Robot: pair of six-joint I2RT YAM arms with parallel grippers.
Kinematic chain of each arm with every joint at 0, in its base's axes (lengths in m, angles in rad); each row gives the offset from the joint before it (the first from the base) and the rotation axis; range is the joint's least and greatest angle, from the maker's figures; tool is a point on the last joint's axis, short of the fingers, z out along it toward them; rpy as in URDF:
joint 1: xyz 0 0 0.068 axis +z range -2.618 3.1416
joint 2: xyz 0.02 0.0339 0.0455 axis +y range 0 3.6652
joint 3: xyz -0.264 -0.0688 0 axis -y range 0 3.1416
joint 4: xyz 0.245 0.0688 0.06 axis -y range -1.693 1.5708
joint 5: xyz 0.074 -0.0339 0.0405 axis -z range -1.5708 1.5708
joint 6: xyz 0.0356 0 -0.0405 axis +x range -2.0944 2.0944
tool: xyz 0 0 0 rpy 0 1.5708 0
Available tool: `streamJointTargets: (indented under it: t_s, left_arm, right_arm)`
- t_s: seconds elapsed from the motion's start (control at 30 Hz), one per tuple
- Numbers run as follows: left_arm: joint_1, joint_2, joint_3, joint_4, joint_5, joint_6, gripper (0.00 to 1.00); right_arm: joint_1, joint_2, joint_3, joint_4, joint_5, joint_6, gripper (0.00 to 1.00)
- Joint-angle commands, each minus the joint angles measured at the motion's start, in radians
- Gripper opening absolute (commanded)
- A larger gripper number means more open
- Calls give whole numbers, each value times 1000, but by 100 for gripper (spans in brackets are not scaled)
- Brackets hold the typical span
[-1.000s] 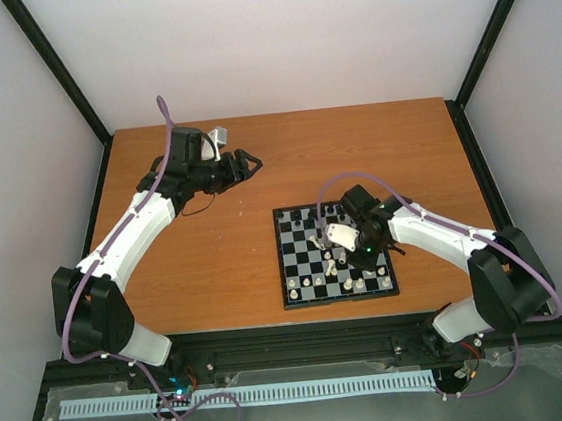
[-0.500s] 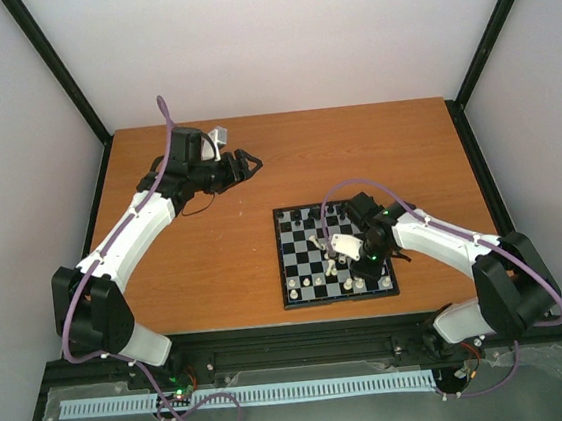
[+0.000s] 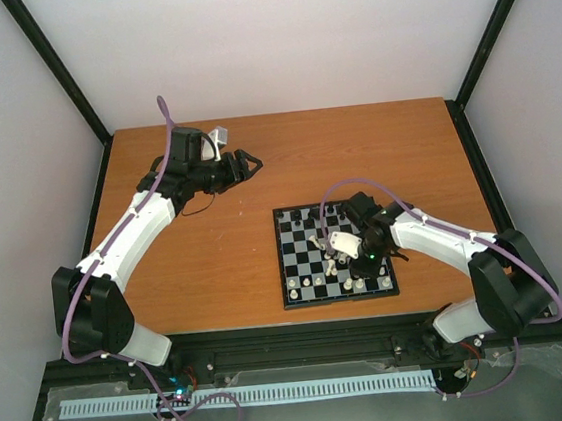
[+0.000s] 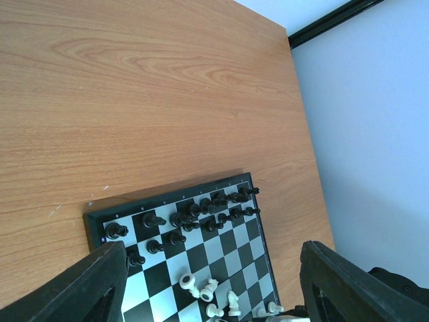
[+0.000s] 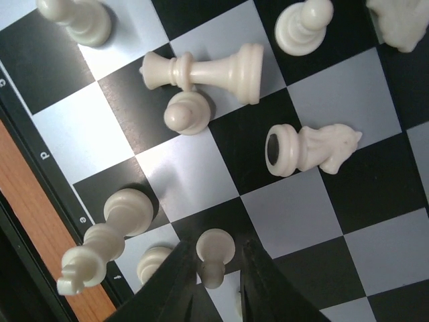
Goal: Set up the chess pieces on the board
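Observation:
The board [image 3: 285, 260] lies right of centre on the table; it also shows in the left wrist view [image 4: 167, 202] and the right wrist view [image 5: 35, 137]. Black chess pieces [image 4: 189, 217] stand in its two far rows. Cream-white pieces stand and lie on the near half. My right gripper [image 3: 352, 261] is low over the near squares. In the right wrist view it [image 5: 216, 258] is slightly open around a white pawn [image 5: 215, 247] standing over a black square. A toppled white piece [image 5: 209, 70] and a toppled knight [image 5: 314, 147] lie beyond it. My left gripper [image 3: 252, 161] hangs open and empty over bare table, far left of the board.
A white king [image 5: 90, 258] and more white pawns [image 5: 188, 111] stand close to the right gripper's fingers, near the board's edge. Wood tabletop [image 3: 206, 259] surrounds the board. Black frame rails and white walls bound the table.
My right gripper has moved towards the board's near rows and sunk lower over the white pieces. The left arm has not moved.

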Motion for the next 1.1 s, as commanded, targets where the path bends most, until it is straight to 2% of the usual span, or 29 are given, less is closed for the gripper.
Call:
streamJointTargets:
  t_s: [0.0, 0.17, 0.27, 0.77, 1.07]
  left_arm:
    - [4, -6, 33, 3, 19, 13, 73]
    - [4, -5, 32, 3, 20, 13, 73]
    - [4, -6, 34, 2, 20, 13, 73]
    - [4, -13, 39, -6, 21, 17, 73]
    - [4, -14, 43, -10, 22, 20, 73]
  right_arm:
    - [5, -5, -1, 13, 6, 10, 21]
    - [3, -46, 47, -33, -21, 8, 31]
    - [-4, -45, 100, -55, -55, 16, 34]
    - [-13, 148, 214, 15, -77, 66, 33]
    - [-13, 257, 300, 10, -140, 60, 27]
